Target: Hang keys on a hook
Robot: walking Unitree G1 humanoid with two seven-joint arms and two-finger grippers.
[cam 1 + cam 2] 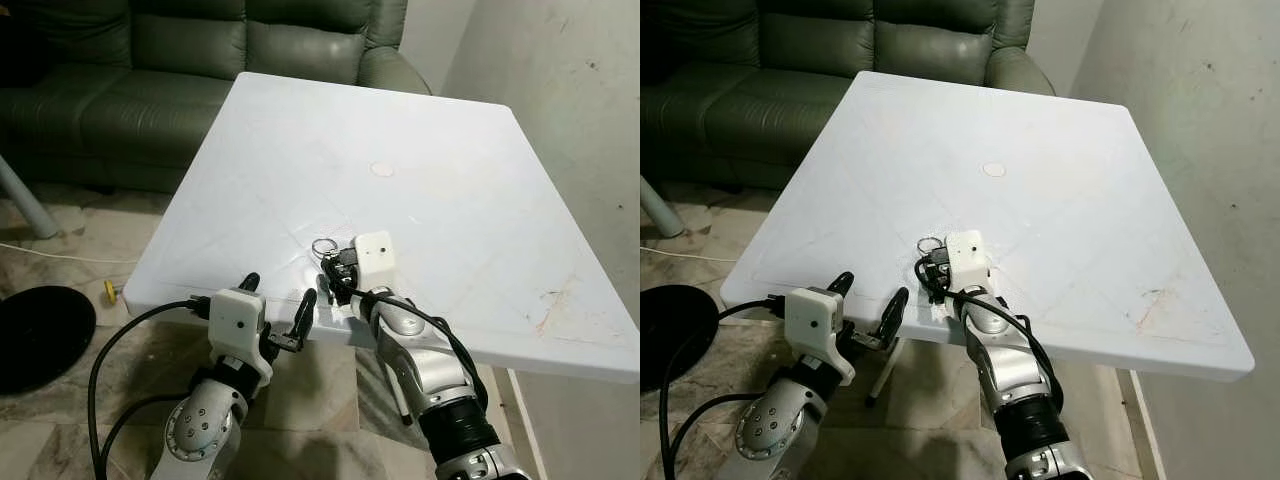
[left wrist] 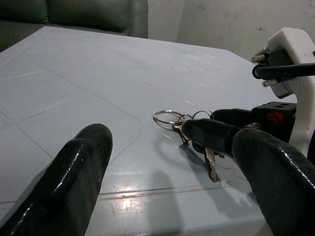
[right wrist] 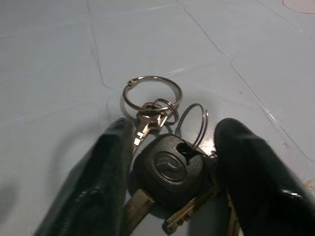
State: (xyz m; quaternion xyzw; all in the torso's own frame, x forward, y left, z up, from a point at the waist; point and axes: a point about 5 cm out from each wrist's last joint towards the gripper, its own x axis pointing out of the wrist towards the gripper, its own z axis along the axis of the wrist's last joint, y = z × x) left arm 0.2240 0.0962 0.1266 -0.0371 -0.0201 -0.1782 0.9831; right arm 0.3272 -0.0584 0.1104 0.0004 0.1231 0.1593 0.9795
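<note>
My right gripper (image 3: 170, 172) was low over the white plastic square table (image 1: 470, 190), close to its near edge, with its two black fingers (image 3: 106, 182) spread apart and the bunch of keys with a black rounded fob and silver split rings (image 3: 165, 147) between them. The fob sat in the gap; I could not tell whether either finger actually touched it. The metal key blades pointed back toward my wrist, and the largest ring stuck out just above the tabletop beyond the fingertips, with a thinner wire loop beside it. The keys were just off the table surface. From the head view the keys (image 1: 330, 262) showed as a small dark cluster just ahead of the white camera block on my right wrist (image 1: 374, 253). My left gripper (image 1: 275, 305) hung just off the table's near edge, left of the right one, its fingers open and holding nothing. From its wrist camera I saw the keys (image 2: 189, 129) just above the table ahead. A small round cap (image 1: 382, 169) sat at the table's centre. A dark green leather sofa (image 1: 200, 60) stood past the far edge, and a marbled tile floor (image 1: 70, 250) lay below.
</note>
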